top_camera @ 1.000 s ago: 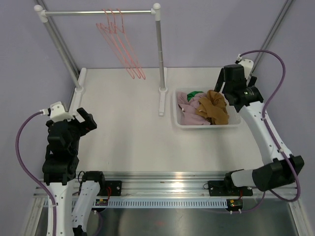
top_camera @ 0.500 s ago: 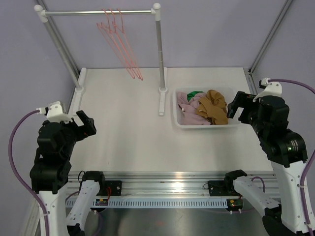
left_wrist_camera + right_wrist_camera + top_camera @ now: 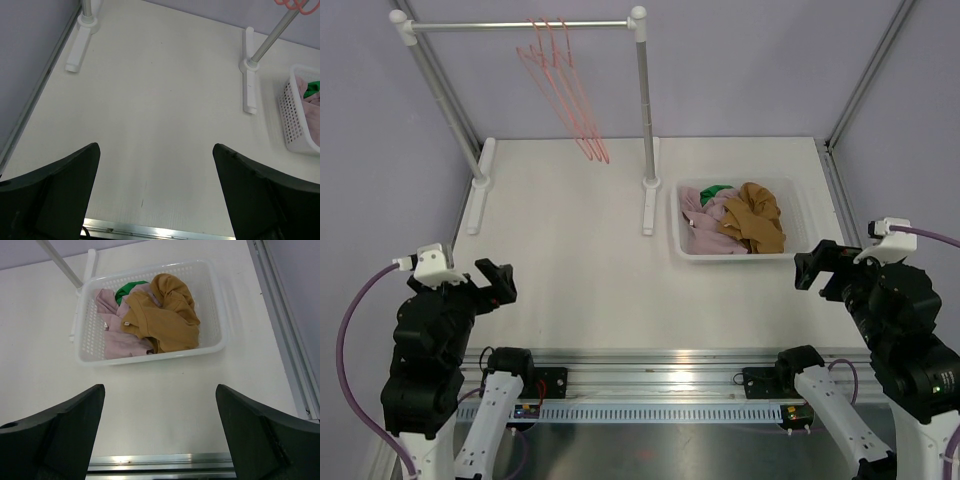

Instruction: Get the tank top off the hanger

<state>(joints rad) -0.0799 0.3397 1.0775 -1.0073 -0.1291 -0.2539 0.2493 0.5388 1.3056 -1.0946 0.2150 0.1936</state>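
Several bare pink hangers [image 3: 565,90] hang on the rail [image 3: 520,26] at the back left; none carries a garment. A brown tank top [image 3: 752,217] lies with pink [image 3: 705,228] and green clothes in the white basket [image 3: 738,255], also in the right wrist view [image 3: 162,310]. My left gripper [image 3: 492,278] is open and empty over the near left of the table [image 3: 155,165]. My right gripper [image 3: 817,266] is open and empty, just near of the basket [image 3: 160,405].
The rack's right post [image 3: 644,120] and its foot [image 3: 649,205] stand left of the basket [image 3: 220,342]; the left foot [image 3: 480,185] is at the far left. A metal rail [image 3: 650,365] runs along the near table edge.
Both arms have drawn back toward the near edge. The right gripper has left the basket's far right side and now sits near of it. The left gripper has moved slightly nearer.
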